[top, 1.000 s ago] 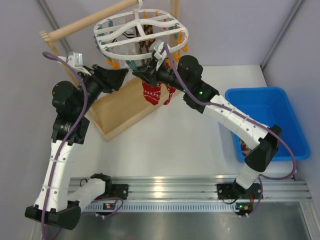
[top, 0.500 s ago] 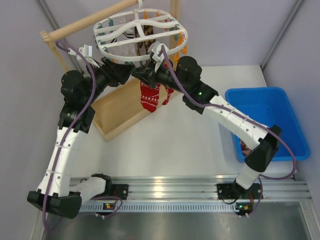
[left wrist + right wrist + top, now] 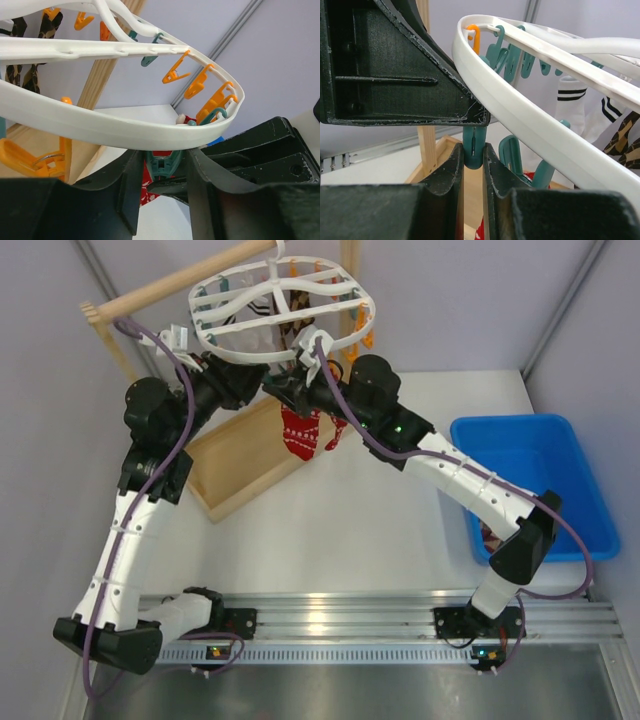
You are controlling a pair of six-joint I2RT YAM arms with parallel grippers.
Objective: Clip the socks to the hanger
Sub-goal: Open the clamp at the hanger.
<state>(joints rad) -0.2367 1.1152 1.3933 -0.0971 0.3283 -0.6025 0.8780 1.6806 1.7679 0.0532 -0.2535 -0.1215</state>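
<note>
The white oval hanger (image 3: 285, 310) hangs from the wooden rod, ringed with orange and teal clips. A red patterned sock (image 3: 300, 435) dangles under my right gripper (image 3: 283, 397), which is shut on a teal clip. In the right wrist view the gripper (image 3: 473, 150) has the lower end of a teal clip (image 3: 474, 140) touching between its fingertips. My left gripper (image 3: 258, 388) comes in from the left. In the left wrist view this gripper (image 3: 165, 160) straddles that teal clip (image 3: 164, 165) just under the hanger's rim (image 3: 100, 125). Thin gaps show on both sides, so the jaws are open. A second red sock (image 3: 338, 435) hangs beside the first.
A wooden tray (image 3: 240, 465) lies under the hanger, below the wooden rod (image 3: 180, 285). A blue bin (image 3: 540, 480) stands at the right with a sock at its near corner. A white striped sock (image 3: 572, 107) and a leopard-print one (image 3: 625, 140) hang clipped at the far side.
My left gripper has swung in from the left to the teal clip under the rim, and its jaws have narrowed. The right gripper has stayed at the clip.
</note>
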